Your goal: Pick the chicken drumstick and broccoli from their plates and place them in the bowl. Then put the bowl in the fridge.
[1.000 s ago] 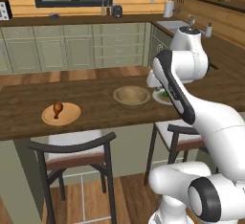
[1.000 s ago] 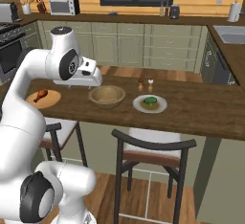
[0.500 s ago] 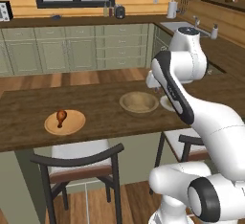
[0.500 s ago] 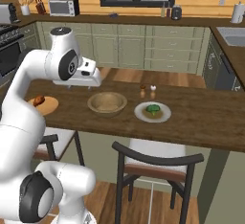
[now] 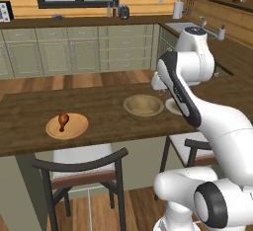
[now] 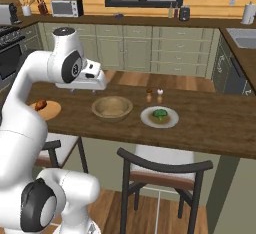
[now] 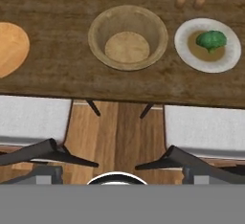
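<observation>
On the dark wooden counter (image 6: 210, 123) stood three round vessels in a row: a tan wooden plate (image 5: 67, 127) bearing the chicken drumstick (image 5: 63, 120), an empty wooden bowl (image 6: 112, 107) in the middle, and a pale plate (image 6: 159, 117) carrying the broccoli (image 7: 211, 40). Small salt and pepper shakers (image 6: 154, 95) stood just behind the pale plate. The gripper (image 6: 82, 89), raised above the counter on the stools' side, had its jaws spread wide and held nothing. From its downward look, the bowl lay ahead, the broccoli to one side, the drumstick's plate to the other. The drumstick lay flat, bone-end toward the stools, meaty end away. Neither food seemed clearly nearer.
</observation>
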